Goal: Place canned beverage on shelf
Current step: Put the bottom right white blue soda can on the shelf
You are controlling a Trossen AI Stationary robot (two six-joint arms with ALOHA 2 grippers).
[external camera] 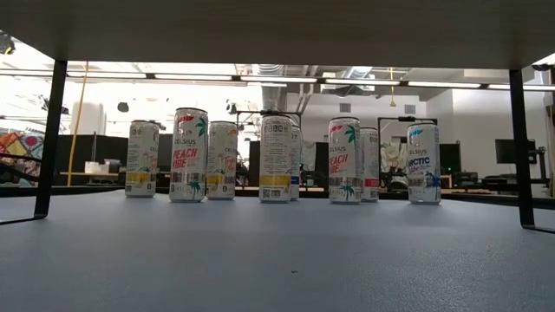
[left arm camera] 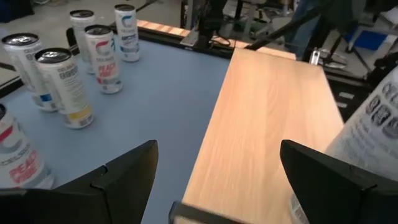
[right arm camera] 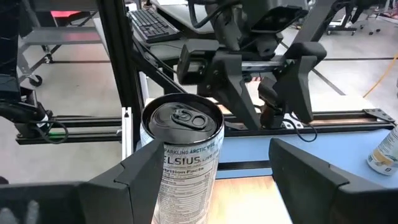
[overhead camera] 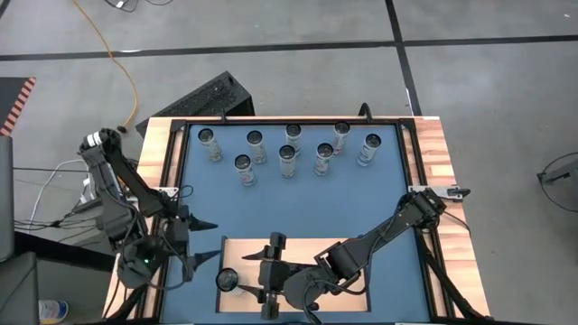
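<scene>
The shelf [overhead camera: 307, 257] is a pale wood panel raised on black legs over the near part of the blue surface; it also shows in the left wrist view [left arm camera: 267, 118]. A white Celsius can [overhead camera: 227, 280] stands upright on the shelf's left end [right arm camera: 183, 162]. My right gripper [overhead camera: 247, 275] is open, level over the shelf and pointing at the can from the right; in its wrist view [right arm camera: 217, 180] the can stands just ahead, nearer one finger. My left gripper [overhead camera: 213, 242] is open and empty just left of the shelf [left arm camera: 217, 186].
Several more cans [overhead camera: 289, 155] stand upright in a loose row on the far part of the blue surface [overhead camera: 307, 208]; they also show in the low view [external camera: 276, 158]. Black frame rails [overhead camera: 411, 153] and wooden side strips border the surface. The shelf's legs [external camera: 50, 139] stand at its corners.
</scene>
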